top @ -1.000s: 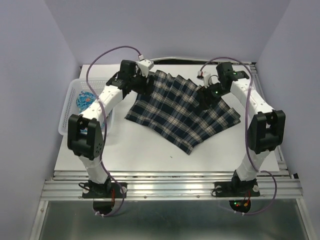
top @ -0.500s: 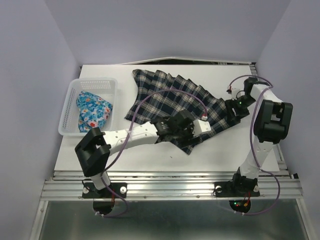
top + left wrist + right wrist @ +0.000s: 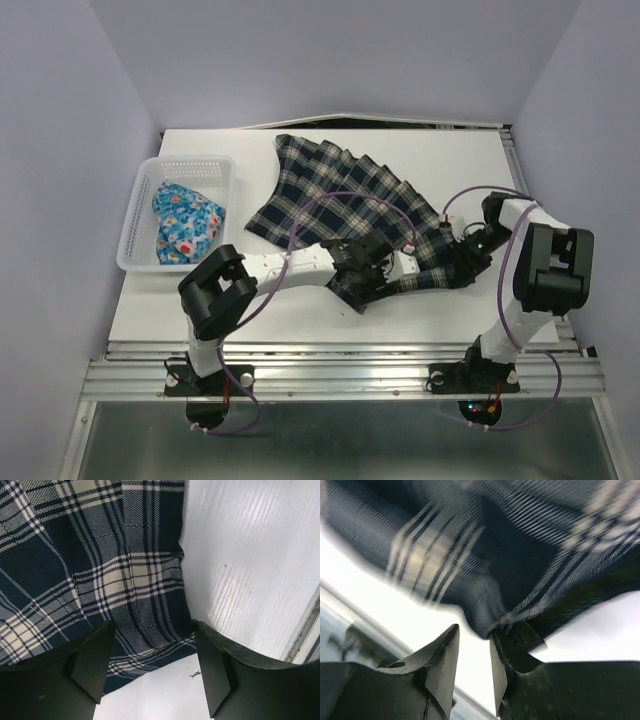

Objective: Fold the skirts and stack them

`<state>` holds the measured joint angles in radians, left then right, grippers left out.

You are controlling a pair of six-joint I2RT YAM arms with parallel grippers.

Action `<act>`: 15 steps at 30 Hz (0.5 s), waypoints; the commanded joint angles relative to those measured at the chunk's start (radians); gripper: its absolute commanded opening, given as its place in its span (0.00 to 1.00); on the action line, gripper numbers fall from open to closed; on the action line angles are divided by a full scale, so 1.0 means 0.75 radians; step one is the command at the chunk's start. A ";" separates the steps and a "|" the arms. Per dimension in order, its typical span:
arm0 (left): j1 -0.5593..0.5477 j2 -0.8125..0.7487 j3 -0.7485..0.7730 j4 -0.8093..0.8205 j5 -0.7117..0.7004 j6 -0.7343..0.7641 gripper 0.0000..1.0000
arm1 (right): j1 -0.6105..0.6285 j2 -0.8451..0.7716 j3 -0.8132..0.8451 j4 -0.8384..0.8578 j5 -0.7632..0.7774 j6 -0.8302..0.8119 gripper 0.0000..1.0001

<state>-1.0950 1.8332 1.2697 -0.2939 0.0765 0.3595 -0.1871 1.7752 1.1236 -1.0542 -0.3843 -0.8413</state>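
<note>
The plaid skirt (image 3: 340, 190) lies spread flat on the white table, fanned from far left to near right. My left gripper (image 3: 365, 283) is at its near corner. In the left wrist view it (image 3: 152, 680) is open wide, and the corner of the plaid skirt (image 3: 100, 555) lies between the fingers. My right gripper (image 3: 462, 258) is at the skirt's right corner. In the right wrist view it (image 3: 474, 632) is open with a narrow gap, and the plaid skirt's hem (image 3: 530, 545) touches the right fingertip (image 3: 496, 645). The blue floral skirt (image 3: 185, 225) lies bunched in the basket.
A white lattice basket (image 3: 140, 200) stands at the table's left edge. The metal rail (image 3: 340, 350) runs along the table's near edge, on the near side of both grippers. The purple walls close in on both sides.
Both arms left the skirt's far edge. The left arm swung across to the near corner and the right arm drew back to the right corner. The skirt's near part shifted.
</note>
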 commanded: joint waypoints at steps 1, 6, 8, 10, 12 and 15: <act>0.179 -0.086 -0.018 -0.068 0.133 -0.042 0.75 | 0.016 -0.162 -0.044 -0.324 -0.148 -0.311 0.38; 0.508 -0.333 -0.073 -0.034 0.285 0.014 0.78 | 0.016 -0.344 0.117 -0.425 -0.234 -0.331 0.46; 0.560 -0.385 -0.049 0.003 0.242 -0.003 0.79 | 0.016 -0.318 0.227 -0.390 -0.301 -0.251 0.50; 0.633 -0.338 0.033 -0.017 0.227 -0.013 0.79 | 0.016 -0.208 0.420 -0.350 -0.420 -0.143 0.53; 0.687 -0.281 0.121 -0.029 0.264 -0.041 0.79 | 0.016 -0.116 0.526 -0.241 -0.499 0.073 0.54; 0.813 -0.162 0.215 -0.064 0.423 -0.076 0.78 | 0.079 0.069 0.739 -0.035 -0.512 0.262 0.53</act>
<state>-0.5385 1.6287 1.3624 -0.3168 0.2718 0.3370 -0.1726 1.7092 1.5536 -1.2625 -0.6785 -0.8627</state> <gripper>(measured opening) 0.786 0.533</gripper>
